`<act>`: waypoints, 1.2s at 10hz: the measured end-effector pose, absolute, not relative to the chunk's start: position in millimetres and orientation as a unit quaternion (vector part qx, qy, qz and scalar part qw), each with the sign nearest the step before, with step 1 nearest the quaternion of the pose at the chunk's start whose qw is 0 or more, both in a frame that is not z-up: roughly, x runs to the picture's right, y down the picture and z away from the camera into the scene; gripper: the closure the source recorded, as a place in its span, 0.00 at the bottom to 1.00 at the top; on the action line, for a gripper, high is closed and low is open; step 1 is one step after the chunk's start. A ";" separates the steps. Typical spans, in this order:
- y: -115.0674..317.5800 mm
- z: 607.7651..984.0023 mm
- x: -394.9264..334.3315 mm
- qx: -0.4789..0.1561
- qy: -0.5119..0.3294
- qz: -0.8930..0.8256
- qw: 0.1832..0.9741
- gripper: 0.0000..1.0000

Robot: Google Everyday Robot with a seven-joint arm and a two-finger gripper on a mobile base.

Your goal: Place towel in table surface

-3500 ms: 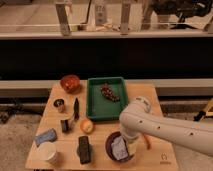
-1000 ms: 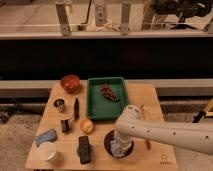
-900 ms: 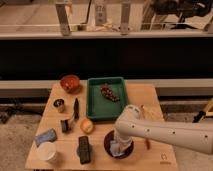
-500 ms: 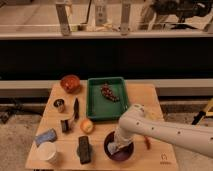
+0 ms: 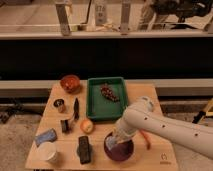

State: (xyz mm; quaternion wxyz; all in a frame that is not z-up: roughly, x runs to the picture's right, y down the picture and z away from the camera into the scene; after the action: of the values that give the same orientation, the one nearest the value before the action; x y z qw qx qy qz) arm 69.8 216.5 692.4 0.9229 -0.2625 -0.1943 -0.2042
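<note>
gripper [image 5: 118,141] above bowl [image 5: 121,154], towel [image 5: 111,145] partly hid

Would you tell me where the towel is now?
In camera view, the towel is held in the pincer, over the purple bowl near the table's front edge, right of centre.

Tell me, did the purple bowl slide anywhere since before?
No. The purple bowl is in the same spot, just below the green tray's front edge. The gripper is up above it.
</note>
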 end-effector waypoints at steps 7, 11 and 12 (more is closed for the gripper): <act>207.5 691.8 227.6 -0.234 -0.131 -0.098 0.958 1.00; 247.6 721.0 299.6 -0.249 -0.071 -0.116 0.959 1.00; 264.7 730.7 304.0 -0.259 -0.070 -0.140 0.953 1.00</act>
State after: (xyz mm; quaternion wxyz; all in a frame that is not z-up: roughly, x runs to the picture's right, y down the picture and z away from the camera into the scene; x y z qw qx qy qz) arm 304.0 264.7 730.7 0.9532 -0.2586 -0.0704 -0.1398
